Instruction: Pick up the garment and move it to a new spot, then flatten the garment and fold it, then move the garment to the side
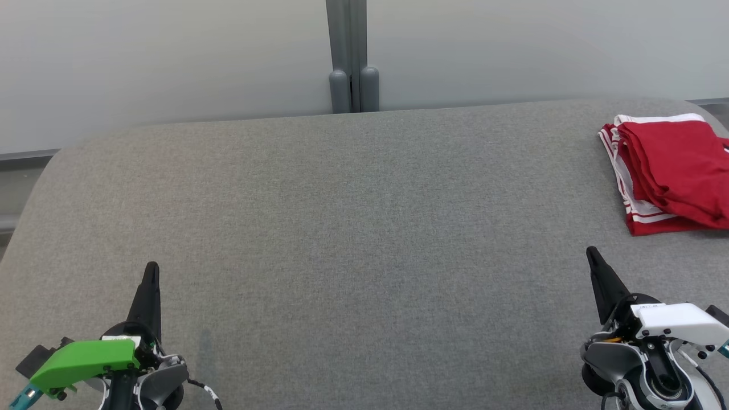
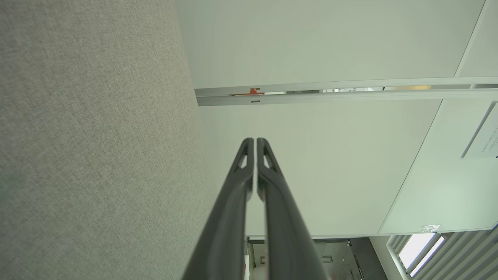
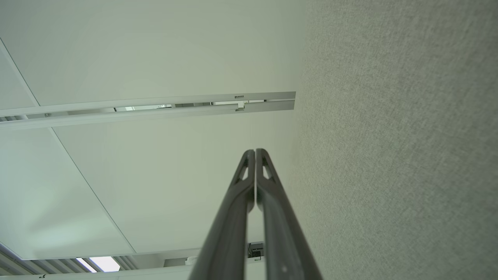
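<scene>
Grippers come nearest: left gripper [image 1: 151, 270] at the lower left of the head view and right gripper [image 1: 592, 253] at the lower right, each with its two fingers pressed together on nothing, tips pointing away over the grey worktop [image 1: 353, 228]; both wrist views show the fingers meeting along their length with no cloth between. Farther off, at the far right, lies the garment [image 1: 672, 171], red with white stripes, in a loose folded stack close to the worktop's right edge and partly cut off by the frame; it is well apart from both grippers. Beyond stand a pale wall [image 1: 171, 57] and a grey post [image 1: 353, 57].

Risks, as I judge them: I cannot tell whether this stack is the starting heap or the finished pile, so a wrong reading could undo a done fold; a reach with fingers together would only shove the cloth, and a shove there could slide it off the right edge; a pinch on the top layer alone would peel the stack open and drag the rest; the left gripper sits far from it, so a right-only lift may leave it bunched; tips driven too low may snag the worktop's fabric.
</scene>
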